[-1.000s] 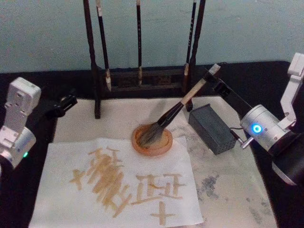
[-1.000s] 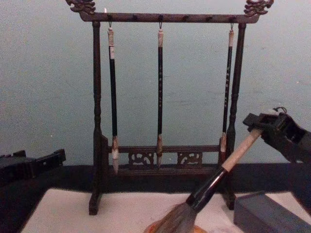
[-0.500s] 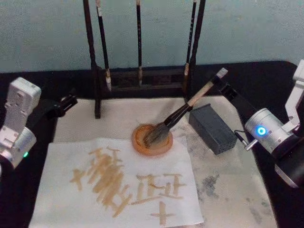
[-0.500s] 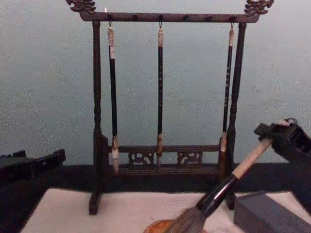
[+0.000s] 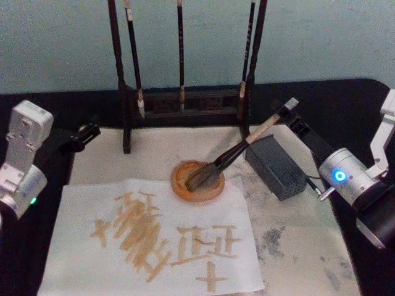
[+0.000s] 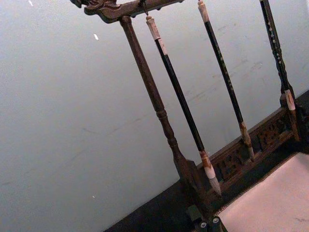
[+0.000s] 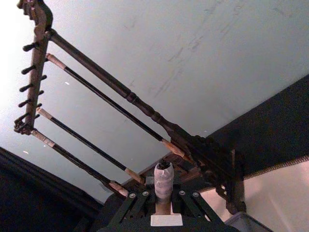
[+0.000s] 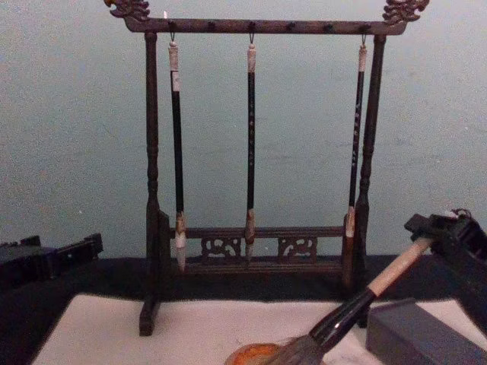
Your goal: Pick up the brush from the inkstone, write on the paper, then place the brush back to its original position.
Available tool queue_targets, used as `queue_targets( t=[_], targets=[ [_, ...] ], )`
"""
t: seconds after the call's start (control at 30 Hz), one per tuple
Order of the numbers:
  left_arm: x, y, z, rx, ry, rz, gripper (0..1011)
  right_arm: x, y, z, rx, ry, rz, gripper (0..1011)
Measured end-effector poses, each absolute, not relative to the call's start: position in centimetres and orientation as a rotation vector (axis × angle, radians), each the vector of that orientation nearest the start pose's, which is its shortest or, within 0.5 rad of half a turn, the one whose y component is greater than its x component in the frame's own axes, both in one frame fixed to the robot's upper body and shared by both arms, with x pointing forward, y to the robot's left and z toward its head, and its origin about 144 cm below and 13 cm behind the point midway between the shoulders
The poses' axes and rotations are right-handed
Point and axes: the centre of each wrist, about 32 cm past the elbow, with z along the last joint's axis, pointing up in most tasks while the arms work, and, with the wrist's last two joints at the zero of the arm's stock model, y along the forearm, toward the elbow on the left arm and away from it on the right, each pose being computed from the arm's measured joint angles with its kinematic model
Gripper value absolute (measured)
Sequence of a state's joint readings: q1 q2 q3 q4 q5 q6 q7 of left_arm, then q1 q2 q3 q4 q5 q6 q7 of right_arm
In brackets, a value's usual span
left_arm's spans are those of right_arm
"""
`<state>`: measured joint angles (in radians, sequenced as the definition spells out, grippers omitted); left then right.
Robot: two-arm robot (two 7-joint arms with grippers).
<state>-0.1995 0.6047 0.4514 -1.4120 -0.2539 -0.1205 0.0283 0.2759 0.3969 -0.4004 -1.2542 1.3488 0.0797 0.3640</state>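
A roll off the inkstone (image 5: 185, 193) was judged possible if the brush (image 5: 237, 148) were released at this slant, bristles resting in the dish just beyond the paper (image 5: 74, 206). Its handle end was clamped by the right gripper (image 5: 282, 113), reached in from the right; the left gripper (image 5: 88, 132) was parked far left

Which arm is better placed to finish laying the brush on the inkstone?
Right. The right gripper holds the brush by its handle end, bristles in the inkstone; the left gripper sits far off at the left.
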Motion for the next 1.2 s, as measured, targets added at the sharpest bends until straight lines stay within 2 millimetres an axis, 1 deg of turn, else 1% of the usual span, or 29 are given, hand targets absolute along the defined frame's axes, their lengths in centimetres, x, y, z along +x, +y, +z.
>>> queue_targets(
  t=[0.6,1.2],
  targets=[
    [48.86,30.97,113.98,0.304,-0.285,1.248,1002,51.54,-27.1,111.41,0.514,0.831,-1.004,179],
    [48.86,30.97,113.98,0.304,-0.285,1.248,1002,51.23,-27.14,111.57,0.485,0.861,-1.056,180]
  ],
)
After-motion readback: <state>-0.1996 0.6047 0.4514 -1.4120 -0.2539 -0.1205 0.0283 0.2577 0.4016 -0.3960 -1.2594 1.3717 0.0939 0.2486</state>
